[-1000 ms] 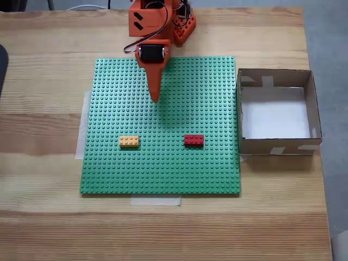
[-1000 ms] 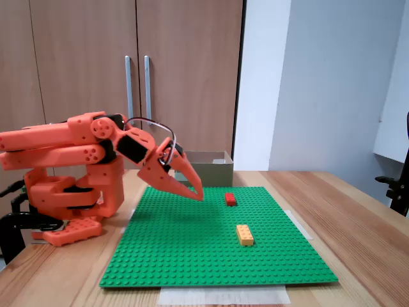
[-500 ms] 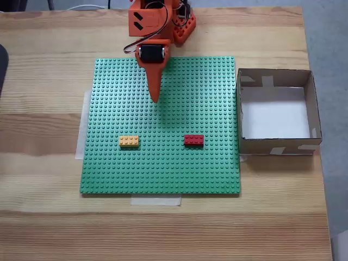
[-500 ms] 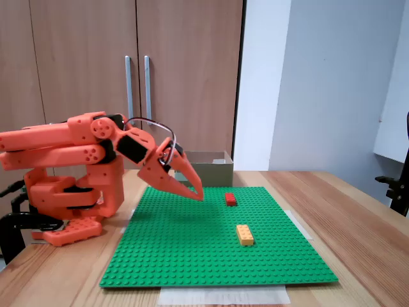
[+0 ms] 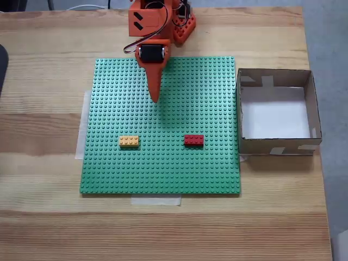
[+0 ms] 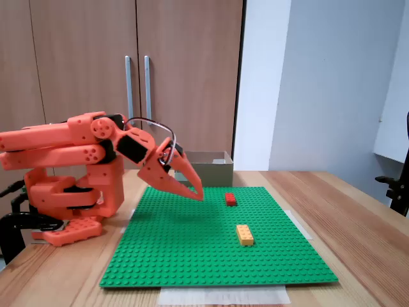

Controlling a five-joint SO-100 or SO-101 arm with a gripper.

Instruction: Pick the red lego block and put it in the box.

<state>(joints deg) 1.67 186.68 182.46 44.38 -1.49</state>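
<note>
Fixed views show the orange gripper (image 5: 155,98) with jaws closed and empty above the green baseplate (image 5: 109,168) — it should open, then reach down-right to the red lego block (image 5: 194,140), well apart from the box (image 5: 312,109).

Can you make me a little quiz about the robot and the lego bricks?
1. True or false: the red lego block is already inside the box.
2. In the fixed view from above, which brick lies nearer the box: A the red lego block, B the yellow-orange brick?
3. Fill in: both bricks sit on the ____ baseplate, and the gripper holds nothing.

Key: 1 false. 2 A. 3 green.
</note>
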